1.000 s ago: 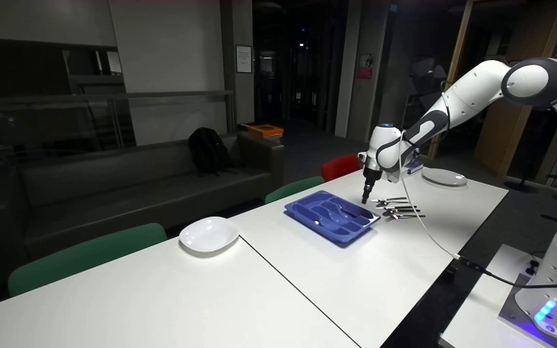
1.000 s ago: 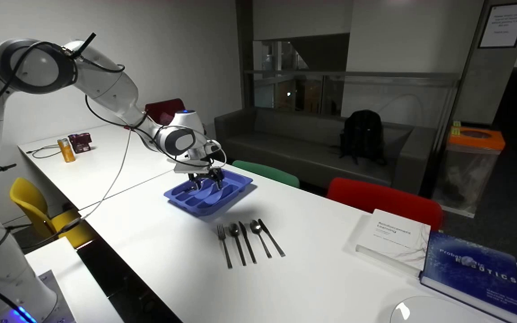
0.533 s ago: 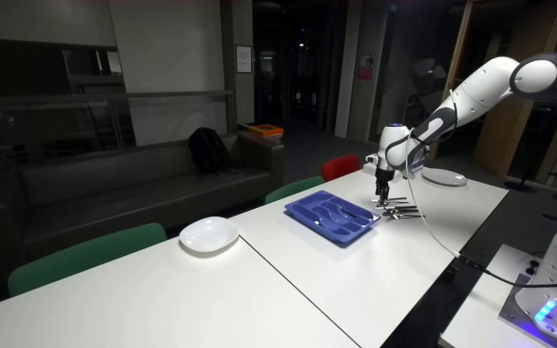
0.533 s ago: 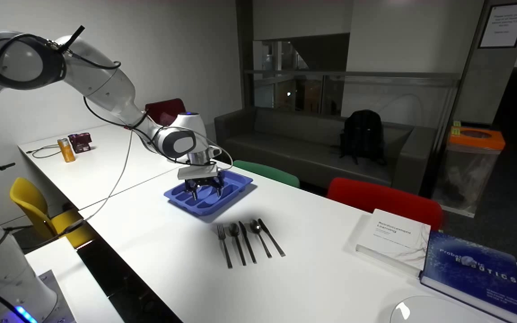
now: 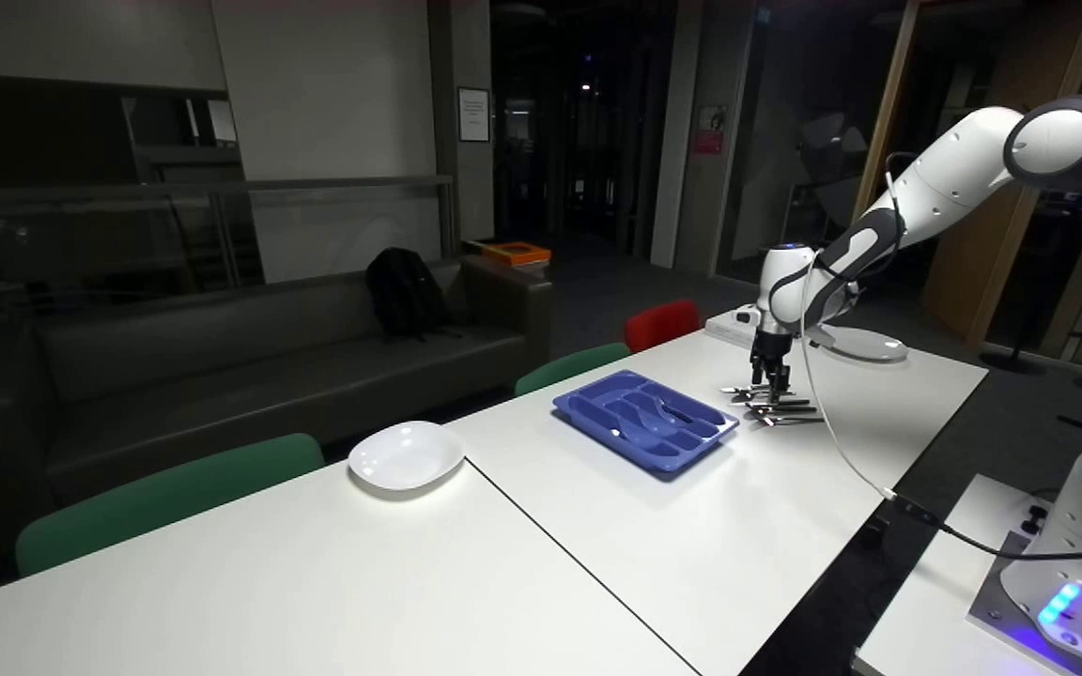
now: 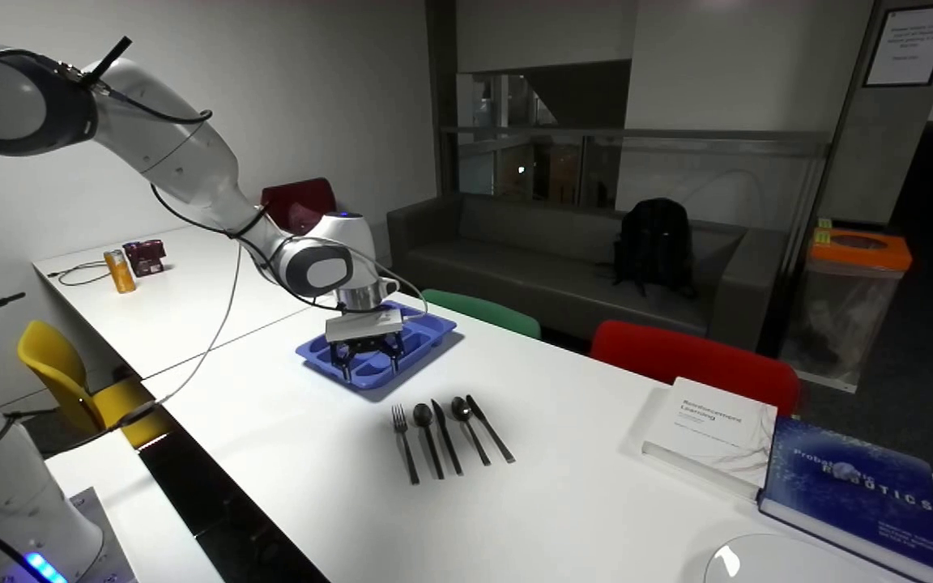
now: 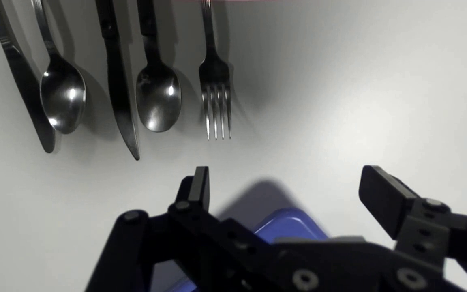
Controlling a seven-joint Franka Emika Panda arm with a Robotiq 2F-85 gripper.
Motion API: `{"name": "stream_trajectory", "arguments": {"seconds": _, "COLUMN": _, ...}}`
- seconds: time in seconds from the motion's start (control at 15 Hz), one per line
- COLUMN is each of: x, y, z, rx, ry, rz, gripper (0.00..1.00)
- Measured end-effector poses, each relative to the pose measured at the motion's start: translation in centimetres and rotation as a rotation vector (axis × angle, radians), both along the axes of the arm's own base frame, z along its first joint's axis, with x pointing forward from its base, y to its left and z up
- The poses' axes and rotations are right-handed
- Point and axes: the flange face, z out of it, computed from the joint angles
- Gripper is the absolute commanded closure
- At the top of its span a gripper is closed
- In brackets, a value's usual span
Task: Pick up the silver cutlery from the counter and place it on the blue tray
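In an exterior view the tool [image 6: 371, 373] has just shifted nearer the cutlery [image 6: 447, 437] and the robot-side edge of the bench [image 6: 580, 470]; all five pieces lie unmoved between the tray [image 6: 436, 325] and the bench's end, so the reach seems begun, nothing lifted. Books [image 6: 859, 502] lie along the far edge, seemingly out of the way. In an exterior view a bowl [image 5: 407, 455] stands at the far edge, apart from the tray, and a cable [image 5: 914, 512] hangs in front of the cutlery and may need watching. In the wrist view the tool is spread, pinching nothing; the fork [image 7: 214, 75] lies nearest, and the outer spoon [image 7: 63, 95] looks to touch the outer knife [image 7: 26, 93], so parting them may prove harder.
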Motion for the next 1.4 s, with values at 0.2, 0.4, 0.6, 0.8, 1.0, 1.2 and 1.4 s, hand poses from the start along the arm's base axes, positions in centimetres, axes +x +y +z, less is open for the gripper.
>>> {"name": "stream_trajectory", "arguments": {"seconds": 0.2, "x": -1.3, "y": -1.1, "z": -0.4, "rx": 0.011, "ry": 0.019, "rz": 0.024, "gripper": 0.0}}
{"name": "stream_trajectory", "arguments": {"seconds": 0.4, "x": -2.3, "y": -2.0, "z": -0.7, "rx": 0.02, "ry": 0.031, "rz": 0.024, "gripper": 0.0}}
{"name": "stream_trajectory", "arguments": {"seconds": 0.6, "x": -2.7, "y": -2.3, "z": -0.6, "rx": 0.025, "ry": 0.031, "rz": 0.008, "gripper": 0.0}}
{"name": "stream_trajectory", "arguments": {"seconds": 0.8, "x": -2.7, "y": -2.3, "z": -0.6, "rx": 0.026, "ry": 0.032, "rz": 0.008, "gripper": 0.0}}
{"name": "stream_trajectory", "arguments": {"seconds": 1.0, "x": -2.7, "y": -2.3, "z": -0.7, "rx": 0.026, "ry": 0.032, "rz": 0.007, "gripper": 0.0}}
{"name": "stream_trajectory", "arguments": {"seconds": 1.2, "x": -2.7, "y": -2.3, "z": -0.7, "rx": 0.026, "ry": 0.032, "rz": 0.007, "gripper": 0.0}}
{"name": "stream_trajectory", "arguments": {"seconds": 1.4, "x": -2.7, "y": -2.3, "z": -0.7, "rx": 0.026, "ry": 0.033, "rz": 0.007, "gripper": 0.0}}
